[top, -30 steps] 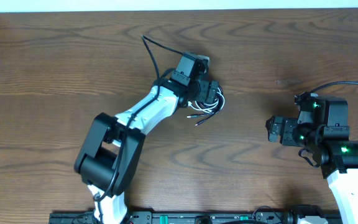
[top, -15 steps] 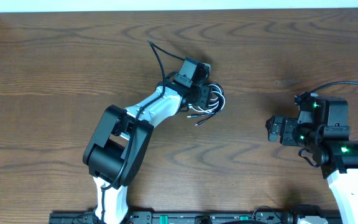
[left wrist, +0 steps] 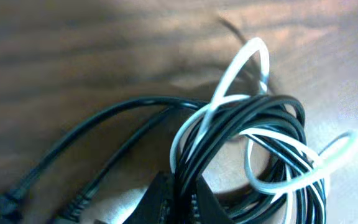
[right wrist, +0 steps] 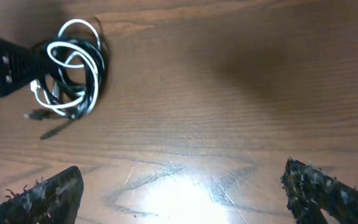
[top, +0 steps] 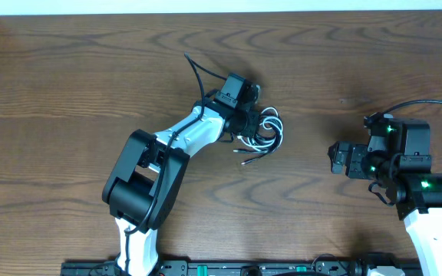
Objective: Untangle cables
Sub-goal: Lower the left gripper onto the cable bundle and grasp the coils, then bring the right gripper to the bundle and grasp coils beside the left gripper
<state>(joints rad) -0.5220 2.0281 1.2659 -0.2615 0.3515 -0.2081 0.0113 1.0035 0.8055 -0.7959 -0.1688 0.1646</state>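
Observation:
The cables (top: 267,130) lie in a small coil of black cords and one white cord on the wooden table, just right of centre. My left gripper (top: 249,121) is at the coil's left side. In the left wrist view its jaws (left wrist: 184,186) are shut on a bunch of black strands (left wrist: 272,102), with the white cord (left wrist: 241,62) looping above. Two plug ends (left wrist: 5,202) trail off to the lower left. My right gripper (right wrist: 180,177) stands open above bare table, well to the right of the coil (right wrist: 73,68), holding nothing.
The left arm's own thick black wire (top: 194,73) arches up behind its wrist. The right arm's body (top: 405,161) sits at the table's right side. A black rail (top: 244,268) runs along the front edge. The table's back edge (top: 221,12) meets a white wall.
My left gripper has gone from open to shut on the black strands. The coil has shifted slightly to the right, and its loops have spread. The right arm has not moved.

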